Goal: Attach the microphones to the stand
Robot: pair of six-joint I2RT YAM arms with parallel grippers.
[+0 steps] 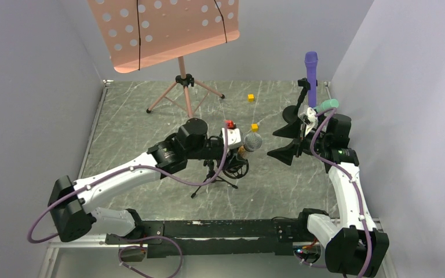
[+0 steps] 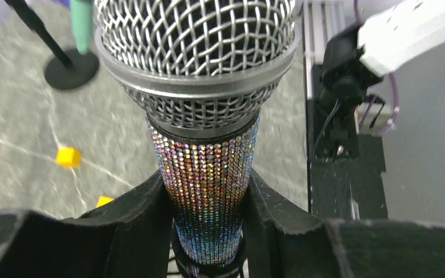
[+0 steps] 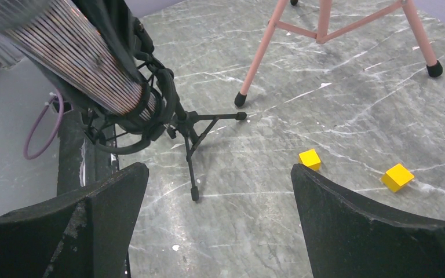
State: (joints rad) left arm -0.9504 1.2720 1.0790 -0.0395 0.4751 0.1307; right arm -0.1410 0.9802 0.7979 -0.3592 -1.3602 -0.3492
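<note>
Left gripper: jaws part-closed, clamped on the barrel of the glitter microphone; both fingers press its sides

Right gripper: jaws at full spread, nothing between them

Glitter microphone position: centred between the left fingers; long axis crosses their closing line, mesh head on the camera side, tail running down past the fingertips into the black clip ring of the small tripod stand; from above the barrel lies tilted, head pointing toward the right arm's side

From the right gripper: the same microphone sits ahead and up to the left, well apart from both fingers; left arm is plainly the nearer and the only one in contact

Others: purple microphone upright on a holder beyond the right gripper; teal microphone just beside the right wrist, whether clipped in I cannot tell

Judgement: barrel looks entered in the ring, depth of seating not visible; the coming move turns on the barrel axis lining up with the ring bore, so push along that axis before letting go; risk is the light tripod tipping
</note>
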